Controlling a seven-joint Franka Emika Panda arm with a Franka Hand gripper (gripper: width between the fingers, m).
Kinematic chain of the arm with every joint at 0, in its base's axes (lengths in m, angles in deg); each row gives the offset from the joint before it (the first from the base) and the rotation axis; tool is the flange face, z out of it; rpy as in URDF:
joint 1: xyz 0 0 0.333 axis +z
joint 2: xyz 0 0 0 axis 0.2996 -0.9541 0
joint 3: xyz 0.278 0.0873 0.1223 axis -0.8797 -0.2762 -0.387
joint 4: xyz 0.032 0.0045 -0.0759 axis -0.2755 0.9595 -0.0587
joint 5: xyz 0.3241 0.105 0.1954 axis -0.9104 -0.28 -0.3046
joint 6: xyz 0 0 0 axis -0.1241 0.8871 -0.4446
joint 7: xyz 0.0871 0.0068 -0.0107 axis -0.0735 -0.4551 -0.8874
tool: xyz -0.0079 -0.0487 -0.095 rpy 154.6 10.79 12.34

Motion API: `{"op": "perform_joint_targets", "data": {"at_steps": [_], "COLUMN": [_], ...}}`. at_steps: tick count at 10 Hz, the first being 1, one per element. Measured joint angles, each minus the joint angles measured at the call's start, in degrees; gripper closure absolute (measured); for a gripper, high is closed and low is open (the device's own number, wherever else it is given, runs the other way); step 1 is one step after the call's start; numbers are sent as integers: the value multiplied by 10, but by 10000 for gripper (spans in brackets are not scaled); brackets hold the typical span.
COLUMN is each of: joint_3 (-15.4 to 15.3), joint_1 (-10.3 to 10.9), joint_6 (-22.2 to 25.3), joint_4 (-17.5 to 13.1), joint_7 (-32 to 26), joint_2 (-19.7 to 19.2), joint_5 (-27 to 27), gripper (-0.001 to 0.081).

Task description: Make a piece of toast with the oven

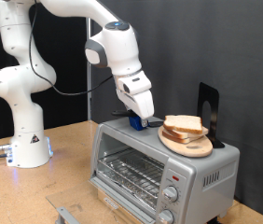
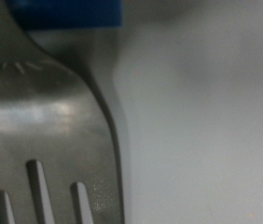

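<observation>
Hangs low over the top of the small boxy silver-grey toaster oven (image 1: 159,173), at the end of the white jointed arm: the two-finger gripper (image 1: 139,114), tipped down towards a small blue piece (image 1: 145,120) that lies on the oven's roof. Cannot tell from either view whether the fingers are spread, closed or gripping anything, since the hand's own body hides them. In the wrist view, fills the frame close up with a slotted grey metal spatula blade (image 2: 48,131), lying flat on the pale grey metal, with the blue piece at its far end; probably the tool's handle, kept on the roof within easy reach of the bread. Just beside the gripper, towards the exterior view's right, carries a short stack of slices on a round wooden board (image 1: 199,147), with the pale square piece of toast (image 1: 182,122) with its tan crust uppermost, untouched and not yet in the oven. Behind the board, stands upright a thin black panel (image 1: 208,105). Shows a wire rack behind the oven's front, and the door folded down open. Underneath, a light brown wooden tabletop (image 1: 71,149); behind, a black curtain (image 1: 225,37).
</observation>
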Motion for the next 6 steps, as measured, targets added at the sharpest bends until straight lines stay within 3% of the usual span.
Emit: {"op": "perform_joint_targets", "data": {"at_steps": [4, 6], "joint_3": [0, 0], "joint_1": [0, 0], "joint_6": [0, 0], "joint_4": [1, 2], "joint_7": [0, 0], "joint_2": [1, 1], "joint_5": [0, 0], "gripper": [-2, 260]}}
